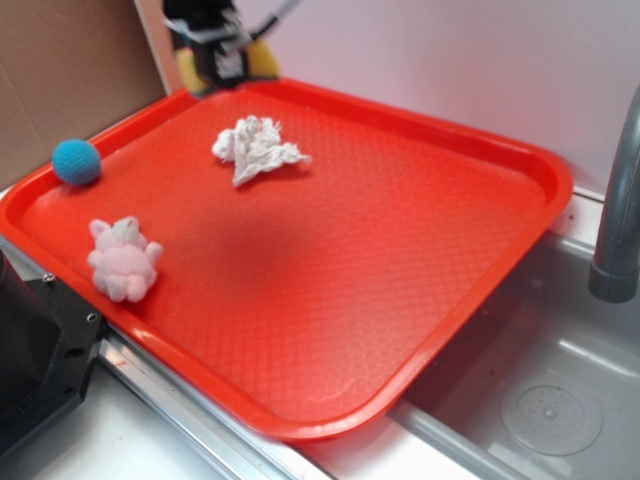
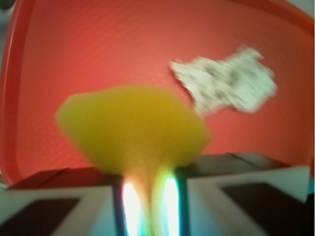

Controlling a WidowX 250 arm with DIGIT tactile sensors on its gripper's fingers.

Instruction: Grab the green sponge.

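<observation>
Gripper (image 1: 222, 62) pinches the sponge (image 2: 133, 130) tight between its fingers, above the tray's (image 1: 440, 340) far edge, near the paper wad (image 1: 257, 147).

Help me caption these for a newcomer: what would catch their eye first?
The big red tray fills the exterior view, lying partly over a sink. On it are a crumpled white paper wad near the far side, a pink plush toy near the left front edge, and a blue ball at the left rim. In the wrist view, the gripper pinches the yellow sponge, held above the tray.
</observation>
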